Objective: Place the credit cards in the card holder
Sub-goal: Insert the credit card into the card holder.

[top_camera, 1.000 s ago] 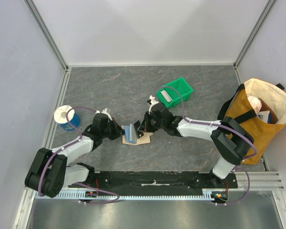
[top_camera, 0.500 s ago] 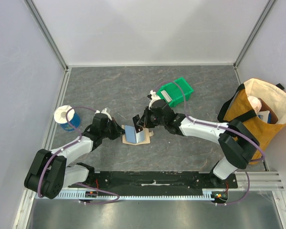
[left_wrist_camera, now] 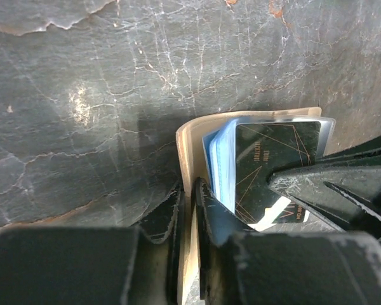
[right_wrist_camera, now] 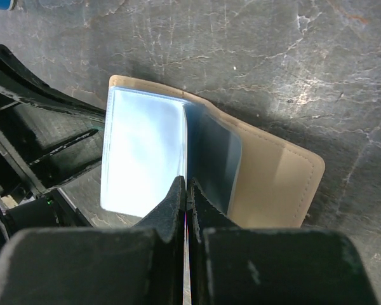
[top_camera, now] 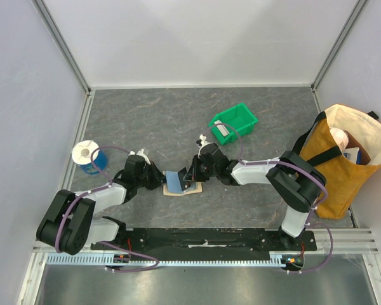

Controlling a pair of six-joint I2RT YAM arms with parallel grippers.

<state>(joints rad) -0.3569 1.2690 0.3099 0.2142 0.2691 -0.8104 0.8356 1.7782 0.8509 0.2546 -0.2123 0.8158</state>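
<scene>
Tan leather folding card holder [right_wrist_camera: 276, 181]: open, near green plastic bin [top_camera: 244, 117], arms' side. Left gripper [left_wrist_camera: 189, 206]: fingers narrowly apart, pinching its cover. Right gripper [right_wrist_camera: 187, 194]: fingers pressed together on dark credit card [right_wrist_camera: 143, 149] standing in it.

The left arm [top_camera: 105, 191] and right arm [top_camera: 254, 170] are showing white links, black joints, looping purple cables [top_camera: 108, 148] and scuffed black fingers [left_wrist_camera: 211, 213].

There was one tan card holder [right_wrist_camera: 273, 184], one dark card [left_wrist_camera: 276, 155], at least one light blue card [left_wrist_camera: 223, 168], one green bin [top_camera: 249, 113], one white-topped blue container [top_camera: 89, 157], one canvas bag [top_camera: 317, 152], and two arms: the left arm [top_camera: 105, 194] and the right arm [top_camera: 260, 171].
</scene>
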